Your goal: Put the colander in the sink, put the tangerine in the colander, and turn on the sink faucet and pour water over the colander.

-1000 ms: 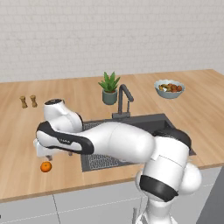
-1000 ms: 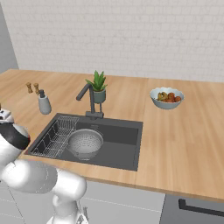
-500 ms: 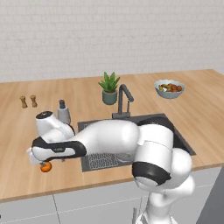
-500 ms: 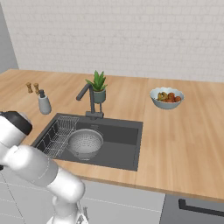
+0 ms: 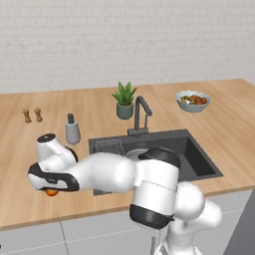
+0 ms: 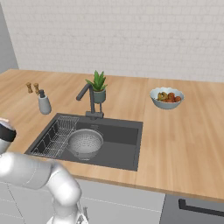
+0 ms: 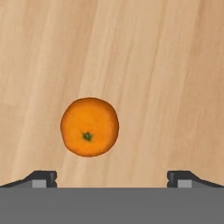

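Observation:
The tangerine (image 7: 89, 127) lies on the wooden counter, a little left of centre between my spread fingertips (image 7: 42, 177). My gripper (image 7: 113, 178) is open and hangs just above the fruit without touching it. In the left base view the hand covers most of the tangerine (image 5: 51, 192), near the counter's front edge, left of the sink (image 5: 200, 160). The colander (image 6: 85, 143) stands upright in the sink (image 6: 120, 151), beside the wire rack (image 6: 53, 139). The faucet (image 6: 89, 99) rises behind the basin, with no water seen running.
A grey soap dispenser (image 5: 72, 130) and two small shakers (image 5: 32, 115) stand on the counter behind my hand. A potted plant (image 5: 125, 99) sits behind the faucet (image 5: 141, 112). The fruit bowl (image 6: 166, 97) is at the far right.
My arm has swung left, away from the sink, and lowered the hand over the tangerine at the counter's front. The colander and the tangerine have stayed put.

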